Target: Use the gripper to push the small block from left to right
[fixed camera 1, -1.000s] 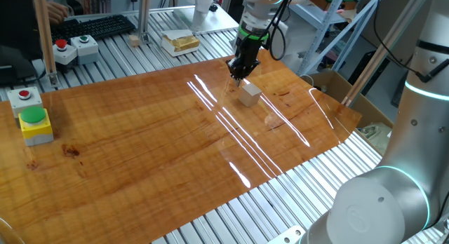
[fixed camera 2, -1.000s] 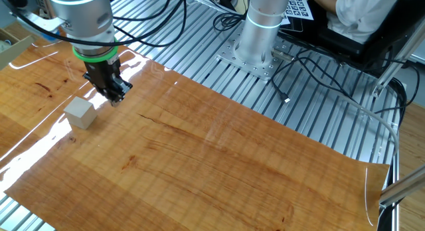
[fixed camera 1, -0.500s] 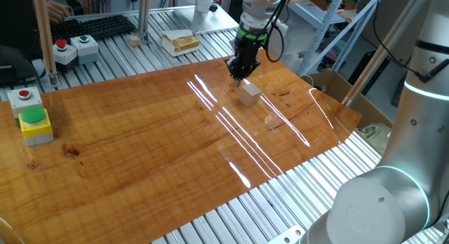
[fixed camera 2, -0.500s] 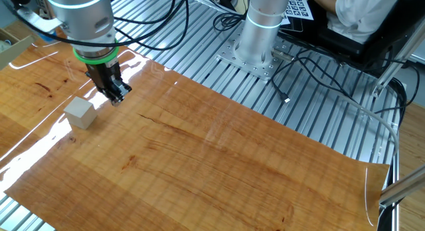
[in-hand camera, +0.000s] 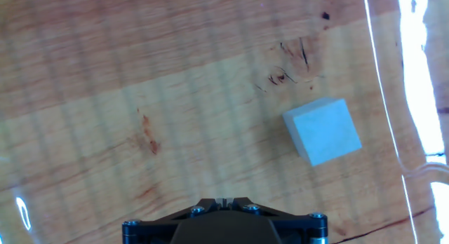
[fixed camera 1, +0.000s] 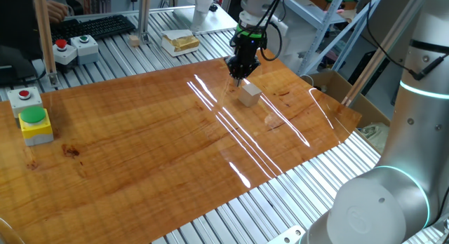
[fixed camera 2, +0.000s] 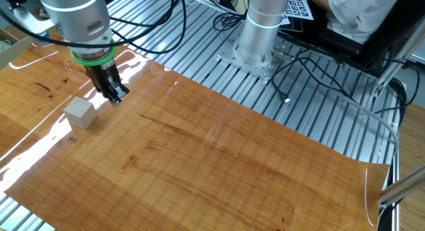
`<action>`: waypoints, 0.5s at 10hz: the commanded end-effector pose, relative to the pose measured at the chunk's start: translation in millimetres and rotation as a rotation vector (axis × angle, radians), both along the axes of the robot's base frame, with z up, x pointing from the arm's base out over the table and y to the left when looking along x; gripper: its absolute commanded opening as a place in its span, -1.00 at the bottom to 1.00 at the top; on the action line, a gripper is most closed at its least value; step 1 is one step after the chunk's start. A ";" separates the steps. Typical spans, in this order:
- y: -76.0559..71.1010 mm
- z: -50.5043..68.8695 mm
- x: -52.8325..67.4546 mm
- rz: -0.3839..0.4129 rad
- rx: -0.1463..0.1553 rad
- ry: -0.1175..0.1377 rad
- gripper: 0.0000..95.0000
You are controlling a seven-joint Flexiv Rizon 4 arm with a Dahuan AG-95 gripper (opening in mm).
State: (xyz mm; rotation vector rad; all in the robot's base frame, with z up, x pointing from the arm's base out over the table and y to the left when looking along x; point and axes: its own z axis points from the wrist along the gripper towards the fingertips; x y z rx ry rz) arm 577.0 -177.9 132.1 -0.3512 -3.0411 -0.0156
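Yellow box with green button point(fixed camera 1: 35, 123), black keyboard point(fixed camera 1: 95, 25), white box with yellowish contents point(fixed camera 1: 179, 42)

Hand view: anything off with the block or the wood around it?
Nothing alarming. The small block sits flat but rotated askew to the wood grain, apart from the pincer. Dark scratch marks and a reddish stain mar the tabletop.

You are looking, in one fixed view, down across the wooden worktop point(fixed camera 1: 140, 146) from a raised spot along one long edge. In the other fixed view you are looking from the opposite side, nearer and steeper, over the worktop point(fixed camera 2: 219, 164). Both are taking in the claw point(fixed camera 1: 238, 78) point(fixed camera 2: 117, 99) and the small block point(fixed camera 1: 249, 95) point(fixed camera 2: 79, 113). The hand view is staring straight down, close, at the block point(in-hand camera: 322, 130).
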 end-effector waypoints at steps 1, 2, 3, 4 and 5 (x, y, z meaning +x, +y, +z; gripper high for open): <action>-0.4 -0.2 -1.3 0.041 -0.019 0.005 -1.00; -0.4 -0.2 -1.3 0.071 -0.047 0.010 -1.00; -0.4 -0.2 -1.3 0.096 -0.050 0.011 -1.00; -0.4 -0.2 -1.3 0.101 -0.049 0.011 -1.00; -26.7 -0.6 2.2 0.160 -0.042 0.010 -1.00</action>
